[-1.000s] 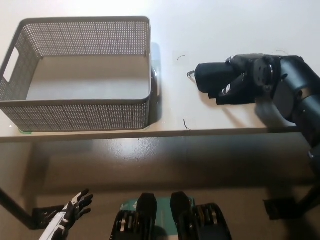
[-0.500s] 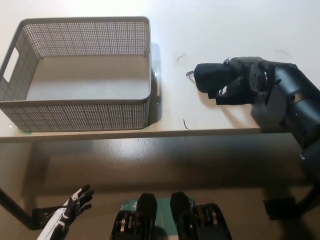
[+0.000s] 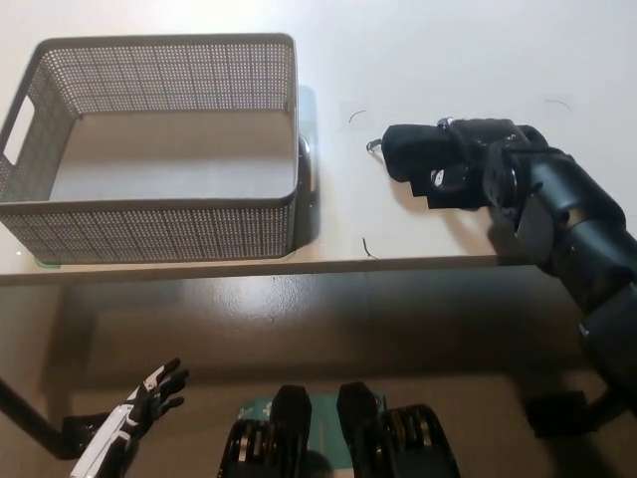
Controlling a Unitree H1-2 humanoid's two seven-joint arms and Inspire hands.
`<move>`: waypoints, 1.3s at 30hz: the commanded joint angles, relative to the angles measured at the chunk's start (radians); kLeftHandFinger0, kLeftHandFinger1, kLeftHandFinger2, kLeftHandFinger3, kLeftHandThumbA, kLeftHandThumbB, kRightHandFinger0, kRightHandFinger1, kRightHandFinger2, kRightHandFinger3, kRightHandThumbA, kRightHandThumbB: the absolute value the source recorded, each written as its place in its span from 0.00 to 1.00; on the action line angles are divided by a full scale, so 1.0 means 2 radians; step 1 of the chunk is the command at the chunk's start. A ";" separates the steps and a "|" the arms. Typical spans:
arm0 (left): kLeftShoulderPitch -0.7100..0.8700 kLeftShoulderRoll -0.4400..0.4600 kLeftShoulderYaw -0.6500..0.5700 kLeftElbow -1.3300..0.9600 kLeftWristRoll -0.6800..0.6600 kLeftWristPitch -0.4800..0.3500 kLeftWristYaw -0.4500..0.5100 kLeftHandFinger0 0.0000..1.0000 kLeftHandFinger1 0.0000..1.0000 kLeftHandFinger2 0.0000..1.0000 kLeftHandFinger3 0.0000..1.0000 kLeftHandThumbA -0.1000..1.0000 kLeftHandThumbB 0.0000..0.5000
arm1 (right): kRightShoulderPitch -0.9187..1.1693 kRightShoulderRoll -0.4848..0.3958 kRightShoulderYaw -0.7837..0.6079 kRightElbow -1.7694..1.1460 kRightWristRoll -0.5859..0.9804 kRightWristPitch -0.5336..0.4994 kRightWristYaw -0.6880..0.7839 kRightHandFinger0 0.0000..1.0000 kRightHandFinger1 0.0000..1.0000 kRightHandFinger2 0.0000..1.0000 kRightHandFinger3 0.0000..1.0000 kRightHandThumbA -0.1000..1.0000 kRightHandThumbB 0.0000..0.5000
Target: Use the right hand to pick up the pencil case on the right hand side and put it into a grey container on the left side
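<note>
Clearly the step in hand is the grasp: the black right hand lies over the right part of the dark pencil case, at right of centre in the frame, on the pale surface. Its fingers seem curled around the case, yet black on black hides the contact, so whether the hold is firm cannot be told. The case's left end, with a small metal ring, sticks out free of the hand toward the grey container.

To do it well, the hand should probably close fully around the body of the case, not its tip, before any lift, since a soft case may sag or slip from a shallow pinch. A straight lift first would be wise, because the container's right wall stands tall between the case and the bare floor of the container; dragging sideways risks catching that wall or pushing the container, which sits close to the front edge of the surface. Once clear of the rim, the carry goes toward the upper left of the frame, with release only well inside the walls.

The white left hand rests at the lower left, below the surface, fingers spread, holding nothing
</note>
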 commanded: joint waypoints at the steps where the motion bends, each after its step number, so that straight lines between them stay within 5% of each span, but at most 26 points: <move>1: -0.008 0.017 0.001 -0.017 0.001 -0.011 -0.005 1.00 1.00 1.00 1.00 1.00 0.91 | 0.013 0.001 -0.013 0.001 0.007 -0.047 -0.158 0.00 0.13 0.31 0.36 0.00 0.47; 4: -0.009 0.018 -0.001 -0.018 -0.009 0.002 -0.012 1.00 1.00 1.00 1.00 1.00 0.93 | 0.009 -0.003 -0.021 0.000 0.015 -0.051 -0.166 0.00 0.15 0.37 0.40 0.00 0.58; 7: -0.008 0.018 0.000 -0.021 -0.016 0.013 -0.015 1.00 1.00 1.00 1.00 1.00 0.94 | 0.007 -0.007 -0.026 0.000 0.017 -0.059 -0.170 0.00 0.12 0.34 0.28 0.00 0.65; 8: -0.007 0.018 0.000 -0.021 -0.018 0.014 -0.016 1.00 1.00 1.00 1.00 1.00 0.92 | 0.007 -0.008 -0.027 0.000 0.018 -0.063 -0.174 0.00 0.09 0.34 0.16 0.00 0.58; 10: -0.007 0.019 0.000 -0.018 0.001 -0.006 -0.007 1.00 1.00 1.00 1.00 1.00 0.92 | 0.007 -0.010 -0.029 -0.002 0.016 -0.068 -0.187 0.00 0.17 0.57 0.09 0.00 0.59; 12: -0.008 0.018 0.000 -0.017 -0.005 0.000 -0.009 1.00 1.00 1.00 1.00 1.00 0.94 | 0.008 -0.012 -0.028 -0.002 0.013 -0.072 -0.195 0.01 0.31 0.74 0.23 0.00 0.57; 14: -0.008 0.018 0.000 -0.016 0.004 -0.008 -0.005 1.00 1.00 1.00 1.00 1.00 0.92 | 0.009 -0.014 -0.027 -0.002 0.010 -0.072 -0.197 0.00 0.31 0.69 0.31 0.00 0.55; 16: -0.008 0.020 -0.001 -0.018 0.010 -0.012 -0.003 1.00 1.00 1.00 1.00 1.00 0.91 | 0.011 -0.017 -0.030 -0.003 0.012 -0.078 -0.207 0.00 0.22 0.53 0.31 0.00 0.55; 19: -0.006 0.020 0.000 -0.022 -0.011 0.010 -0.013 1.00 1.00 1.00 1.00 1.00 0.93 | 0.011 -0.021 -0.045 -0.007 0.024 -0.091 -0.214 0.00 0.06 0.33 0.20 0.00 0.45; 20: -0.007 0.019 0.001 -0.019 -0.015 0.009 -0.014 1.00 1.00 1.00 1.00 1.00 0.95 | 0.009 -0.024 -0.056 -0.012 0.032 -0.104 -0.223 0.00 0.03 0.34 0.17 0.00 0.40; 21: -0.007 0.019 0.002 -0.019 -0.017 0.010 -0.014 1.00 1.00 1.00 1.00 1.00 0.95 | 0.009 -0.024 -0.060 -0.013 0.034 -0.109 -0.227 0.00 0.05 0.46 0.19 0.00 0.36; 23: -0.008 0.022 0.001 -0.013 0.002 -0.016 -0.009 1.00 1.00 1.00 1.00 1.00 0.87 | 0.005 -0.027 -0.079 -0.021 0.047 -0.132 -0.236 0.00 0.31 0.85 0.54 0.00 0.29; 24: -0.009 0.022 0.001 -0.009 -0.005 -0.015 -0.012 1.00 1.00 1.00 1.00 1.00 0.85 | 0.001 -0.027 -0.088 -0.026 0.050 -0.136 -0.241 0.00 0.43 0.83 0.80 0.00 0.27; 25: -0.008 0.022 0.001 -0.009 -0.006 -0.013 -0.013 1.00 1.00 1.00 1.00 1.00 0.85 | -0.001 -0.026 -0.091 -0.028 0.049 -0.138 -0.243 0.00 0.46 0.83 0.93 0.00 0.27; 39: -0.001 0.019 0.002 -0.012 0.008 -0.005 -0.002 1.00 1.00 1.00 1.00 1.00 0.90 | -0.041 -0.004 -0.122 -0.113 0.050 -0.179 -0.250 0.00 0.45 0.74 0.85 0.00 0.29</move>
